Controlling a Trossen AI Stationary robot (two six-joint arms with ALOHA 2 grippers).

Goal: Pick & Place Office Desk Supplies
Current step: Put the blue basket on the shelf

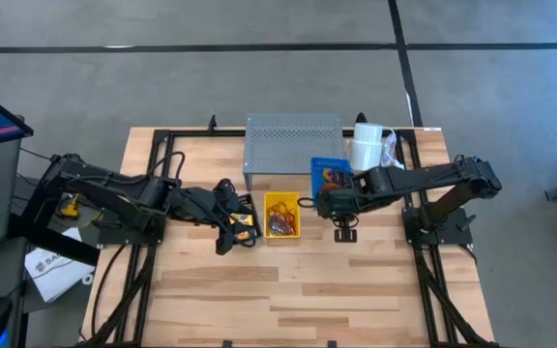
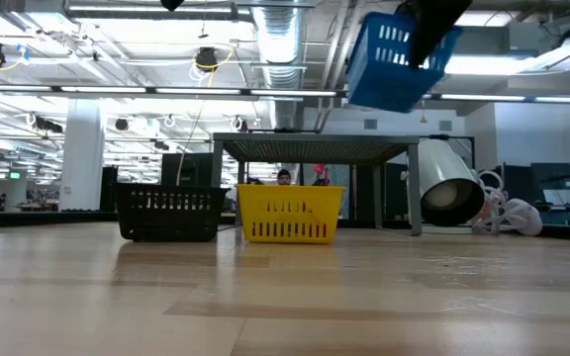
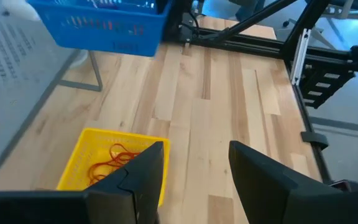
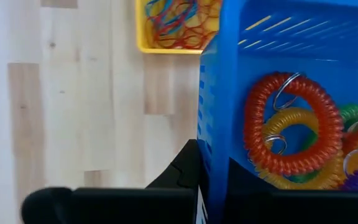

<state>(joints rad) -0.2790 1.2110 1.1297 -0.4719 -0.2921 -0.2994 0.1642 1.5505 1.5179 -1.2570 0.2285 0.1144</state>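
A blue basket [image 2: 399, 59] hangs high above the table, tilted, with my right gripper [image 1: 329, 198] shut on it. Inside lie spiral coil bands [image 4: 291, 130] in red, yellow, green and purple. A yellow basket [image 1: 281, 215] with orange and red rubber bands [image 3: 114, 158] rests on its base at the table's middle. Left of it stands a black basket [image 2: 171, 213]. My left gripper [image 3: 194, 152] hovers open above the black basket, beside the yellow one, and touches nothing. My right gripper holds the blue basket by one side wall [image 4: 213, 180], one finger outside [image 4: 179, 180] and one inside. The fingers come from above, slanting steeply down. The basket is lifted clear of the table and tilted, with the coil bands lying against its lower side.
A grey perforated metal riser [image 1: 293, 143] stands at the far middle, a white roll [image 1: 366, 145] on its side to its right. Black frame rails [image 1: 424, 271] run along the table's left and right edges. Bare wood [image 1: 298, 290] lies toward the near edge.
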